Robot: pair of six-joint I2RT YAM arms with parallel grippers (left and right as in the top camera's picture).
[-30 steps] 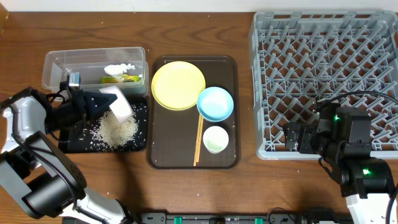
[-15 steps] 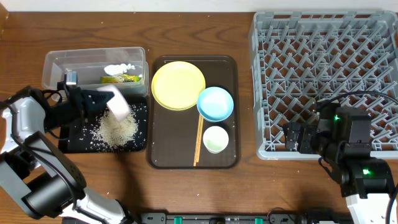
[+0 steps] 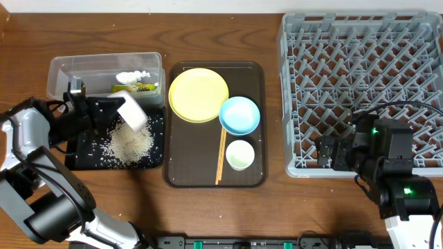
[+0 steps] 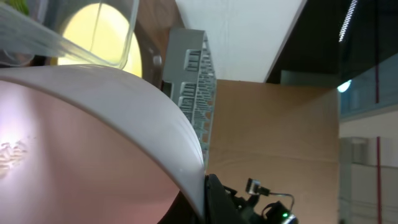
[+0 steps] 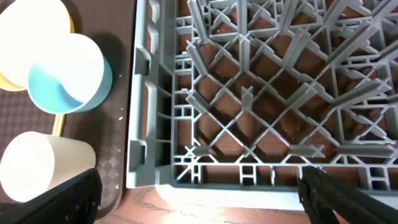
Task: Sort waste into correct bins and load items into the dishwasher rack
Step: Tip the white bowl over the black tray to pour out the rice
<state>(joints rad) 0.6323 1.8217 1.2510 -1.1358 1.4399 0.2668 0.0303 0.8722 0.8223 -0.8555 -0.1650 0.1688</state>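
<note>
My left gripper (image 3: 109,111) is shut on the rim of the white bowl (image 3: 132,113), which it holds tilted over the black tray (image 3: 81,153). A pile of rice grains (image 3: 131,143) lies in that tray. In the left wrist view the bowl (image 4: 93,137) fills the lower left of the frame, with a few grains (image 4: 12,155) still inside and one dark finger (image 4: 217,199) against its rim. The clear tub (image 3: 69,69) holds the wrapper (image 3: 136,88) and the tissue (image 3: 131,75). My right gripper (image 3: 332,153) stands open at the front left corner of the rack (image 3: 363,90), with nothing between its fingers.
The brown serving tray (image 3: 181,166) carries the yellow plate (image 3: 199,95), blue bowl (image 3: 239,115), cup (image 3: 240,154) and chopsticks (image 3: 221,155). The right wrist view shows the rack's edge (image 5: 149,124) with the blue bowl (image 5: 65,71) and cup (image 5: 43,165) to its left.
My left gripper and the tilted white bowl have shifted slightly toward the back of the black tray. The right arm has not moved.
</note>
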